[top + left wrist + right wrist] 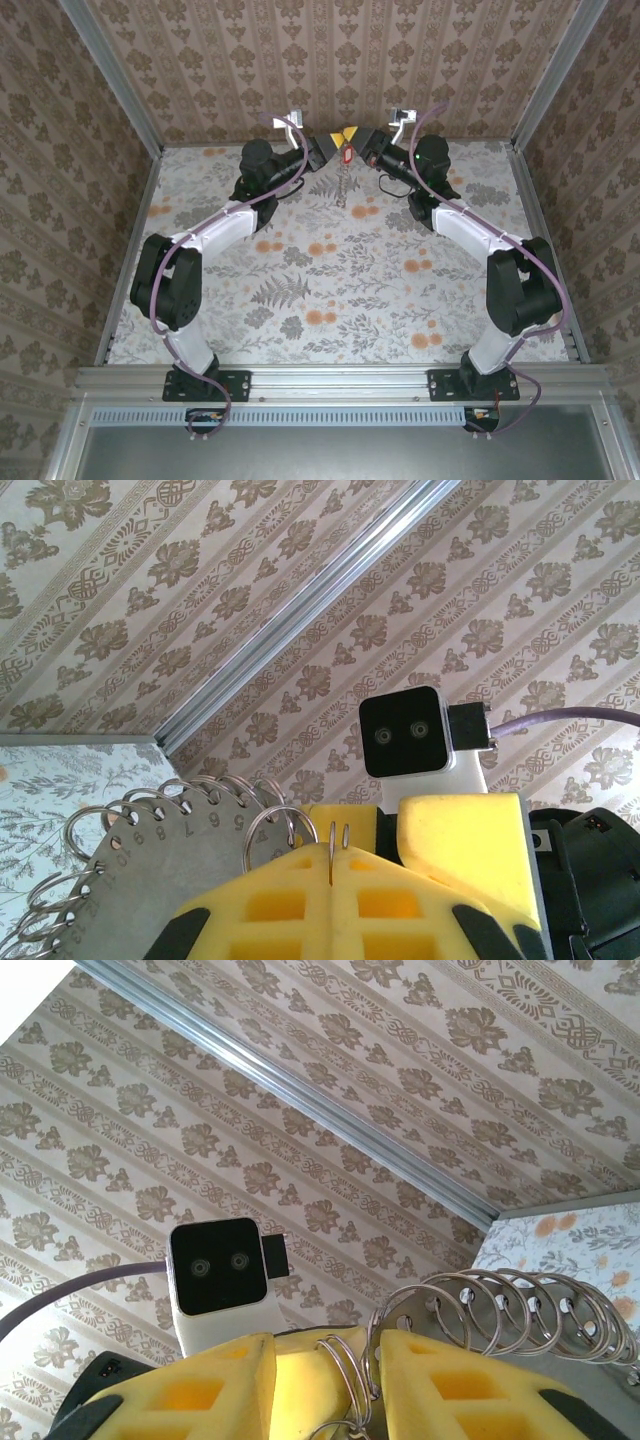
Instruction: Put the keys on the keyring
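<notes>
The keyring is a grey numbered metal disc (130, 880) fringed with several wire rings, also seen from the right wrist as the disc (520, 1335). My left gripper (332, 855) is shut, its yellow pads pinching one thin ring (285, 825) at the disc's edge. My right gripper (325, 1345) faces it with its pads apart, and a wire ring (350, 1375) stands loose in the gap. From above, both grippers, left (336, 140) and right (354, 140), meet at the far wall. A red-headed key (347, 155) hangs just below them, with a thin metal strand (343, 185) dangling well clear of the floor.
The patterned back wall (340, 60) stands directly behind the grippers, and side walls with aluminium posts (110, 70) close in the flowered floor (330, 290). The right gripper's pad (460, 830) and camera (405, 735) sit very close to my left fingers.
</notes>
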Controlling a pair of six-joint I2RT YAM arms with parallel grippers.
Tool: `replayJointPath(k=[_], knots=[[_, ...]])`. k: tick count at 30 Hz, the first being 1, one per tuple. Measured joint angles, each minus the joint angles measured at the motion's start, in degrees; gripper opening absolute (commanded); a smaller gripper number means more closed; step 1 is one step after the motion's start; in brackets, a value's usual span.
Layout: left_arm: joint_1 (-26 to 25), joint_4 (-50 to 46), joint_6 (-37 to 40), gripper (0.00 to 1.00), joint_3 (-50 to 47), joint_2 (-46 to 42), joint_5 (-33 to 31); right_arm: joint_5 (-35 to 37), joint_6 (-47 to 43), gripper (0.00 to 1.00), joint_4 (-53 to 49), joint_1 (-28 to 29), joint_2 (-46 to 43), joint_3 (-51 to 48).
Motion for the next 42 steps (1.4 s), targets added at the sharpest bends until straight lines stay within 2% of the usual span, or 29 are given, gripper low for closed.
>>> replayJointPath(k=[5, 13, 20, 24, 26, 27, 30, 33, 42], knots=[[0.0, 0.0, 0.0, 0.0, 0.0, 0.0, 0.0, -0.42, 0.85, 0.26, 0.52, 0.0, 0.31, -0.02], [0.0, 0.04, 0.0, 0.0, 0.0, 0.0, 0.0, -0.66, 0.87, 0.25, 1.22, -0.02, 0.31, -0.5], [0.0, 0.02, 0.0, 0.0, -0.02, 0.0, 0.02, -0.85, 1.07, 0.13, 1.4, -0.02, 0.31, -1.27], [0.0, 0.13, -0.02, 0.0, -0.04, 0.0, 0.0, -0.87, 1.01, 0.0, 1.29, -0.13, 0.31, -1.27], [0.0, 0.09, -0.02, 0.0, -0.04, 0.0, 0.02, -0.9, 0.61, 0.0, 1.16, -0.13, 0.31, -1.27], [0.0, 0.04, 0.0, 0.03, -0.04, 0.0, 0.0, -0.9, 0.57, 0.0, 1.14, -0.15, 0.31, -1.27], [0.11, -0.22, 0.31, 0.21, -0.02, 0.0, 0.37, -1.68, -0.28, 0.0, 0.28, -0.59, 0.31, -1.09], [0.83, -1.36, 1.57, 0.29, 0.11, -0.04, 2.16, -4.07, -2.19, 0.0, -3.26, -1.68, 0.31, 0.44], [7.56, -7.69, 4.94, 0.35, 5.6, -0.04, 11.19, -14.71, -13.05, 0.0, -16.79, -6.43, 2.4, 10.27]])
